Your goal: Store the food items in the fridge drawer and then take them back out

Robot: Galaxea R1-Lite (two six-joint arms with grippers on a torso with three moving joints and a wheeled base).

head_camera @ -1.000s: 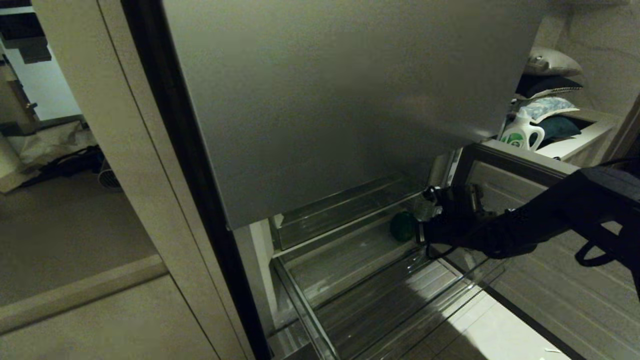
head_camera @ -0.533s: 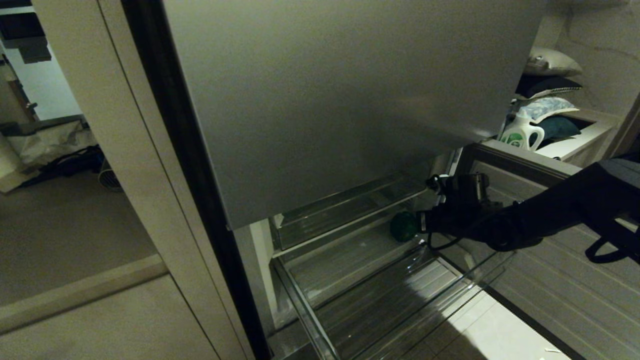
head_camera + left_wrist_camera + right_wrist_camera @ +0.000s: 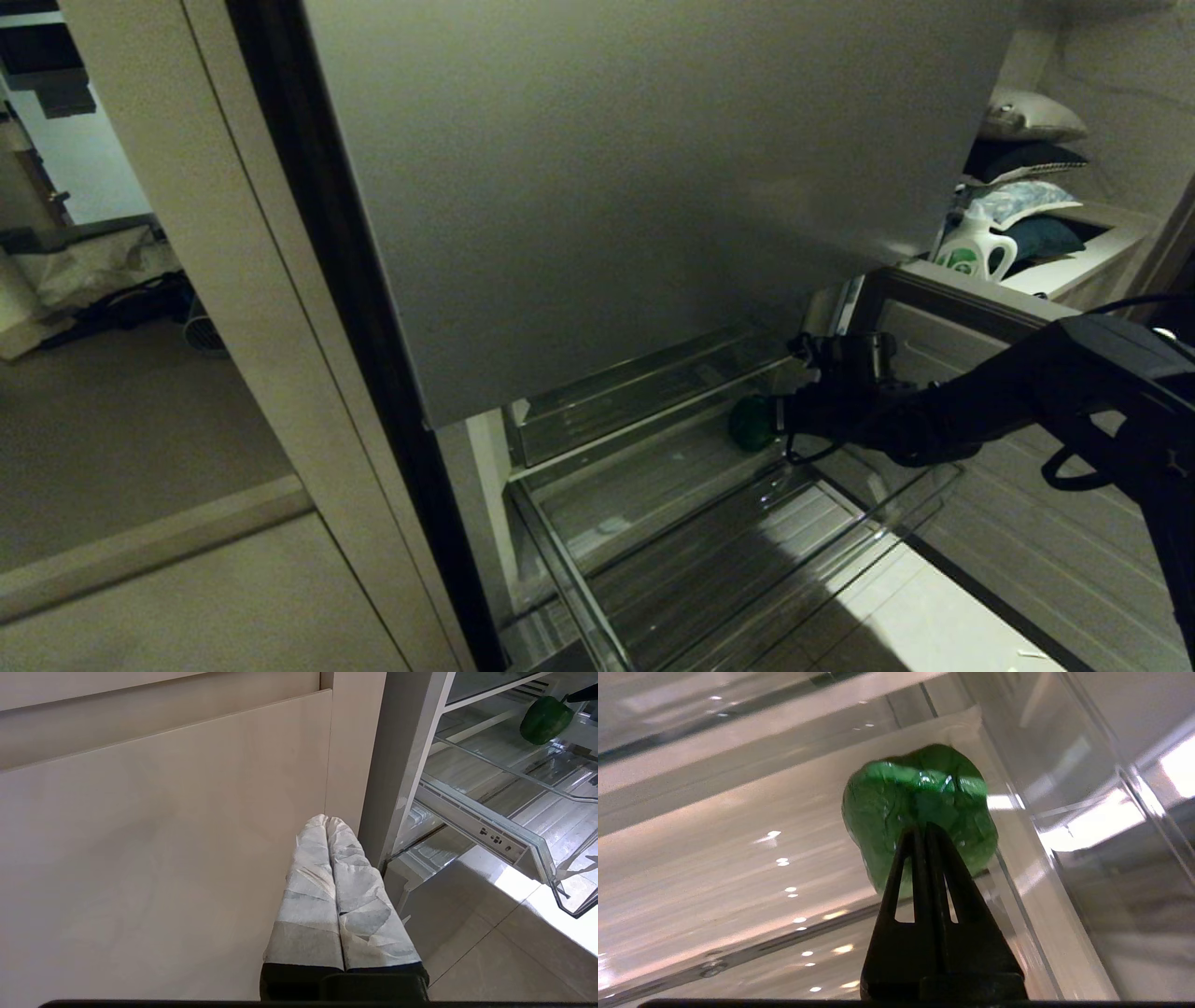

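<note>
To my right I see a white-and-green jug standing on a pale counter. Just behind it, pillows are stacked: a grey one on top, then a dark one, then a patterned one, with a dark teal one lowest. On my left a beige cabinet panel fills the near side. Past it, dark cables lie on the floor beside crumpled pale sheeting.

My right gripper has its jaws pressed together, tips at the green food item, inside the clear fridge drawer, near its side wall.
</note>
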